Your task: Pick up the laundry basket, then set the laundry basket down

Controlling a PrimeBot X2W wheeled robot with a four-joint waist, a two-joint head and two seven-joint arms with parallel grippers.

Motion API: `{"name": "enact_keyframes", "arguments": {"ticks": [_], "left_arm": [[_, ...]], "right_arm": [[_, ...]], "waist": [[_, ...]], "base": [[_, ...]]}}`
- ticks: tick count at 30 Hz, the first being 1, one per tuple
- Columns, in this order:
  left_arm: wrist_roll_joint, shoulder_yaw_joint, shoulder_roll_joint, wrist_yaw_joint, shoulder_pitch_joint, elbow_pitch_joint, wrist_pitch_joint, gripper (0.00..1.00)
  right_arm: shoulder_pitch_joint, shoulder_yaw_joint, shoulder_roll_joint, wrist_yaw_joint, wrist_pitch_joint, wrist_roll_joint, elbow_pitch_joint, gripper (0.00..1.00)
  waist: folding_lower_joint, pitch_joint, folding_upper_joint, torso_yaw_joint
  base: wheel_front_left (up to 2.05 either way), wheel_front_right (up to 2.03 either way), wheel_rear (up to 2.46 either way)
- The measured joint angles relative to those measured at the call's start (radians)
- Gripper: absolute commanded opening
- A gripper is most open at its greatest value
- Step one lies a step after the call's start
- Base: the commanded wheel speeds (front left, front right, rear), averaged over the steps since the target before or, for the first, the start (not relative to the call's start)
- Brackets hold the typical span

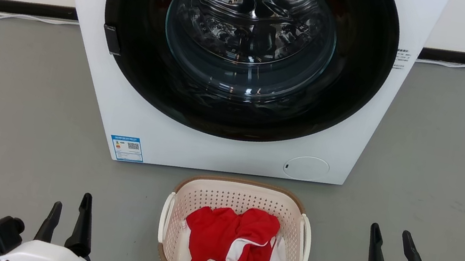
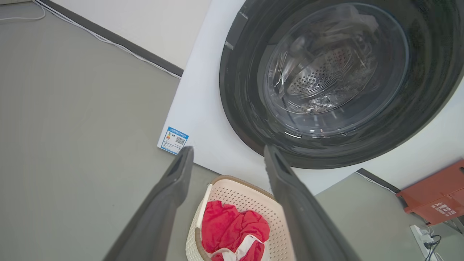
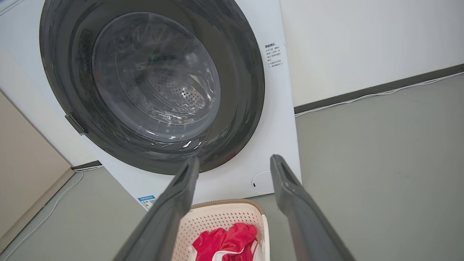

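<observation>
Grey floor point(image 1: 2, 109), pale wall behind, with a dark skirting strip and a white cable point(image 1: 8, 17) along its foot. The front-loading washing machine point(image 1: 91, 91) stands square ahead of me. It has a white casing and a black-ringed glass door point(image 1: 247, 47), with the perforated steel drum visible through it. There is a blue label point(image 1: 127, 148) at the machine's lower corner on my left and a round white cover point(image 1: 306, 168) low on my right.

The laundry basket point(image 1: 239, 198) sits upright on the floor just in front of the machine's base, centred under the door. I cannot tell whether its brown rim touches the casing. White loop handles, one point(image 1: 165, 216) toward the machine's left side and one point(image 1: 305, 239) toward its right. Inside lies a crumpled red garment point(image 1: 227, 239) with white trim.

My left gripper point(image 1: 72, 199) hangs out in front of the machine, just past its left corner. The fingers are spread, with nothing between them, and the tips point toward the machine. My right gripper point(image 1: 390, 229) hangs in front of the machine, past its right corner, fingers likewise spread and empty. Neither touches the basket.
</observation>
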Motion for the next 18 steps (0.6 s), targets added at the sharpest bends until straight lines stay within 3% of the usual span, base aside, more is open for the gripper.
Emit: {"name": "enact_keyframes", "arguments": {"ticks": [18], "left_arm": [[0.229,-0.002,0.001,0.004,0.003,-0.018,-0.05,1.0]], "right_arm": [[-0.002,0.004,0.0,0.0,-0.056,-0.239,0.023,1.0]], "waist": [[0.0,0.006,0.0,-0.002]], "base": [[0.0,0.0,0.0]]}}
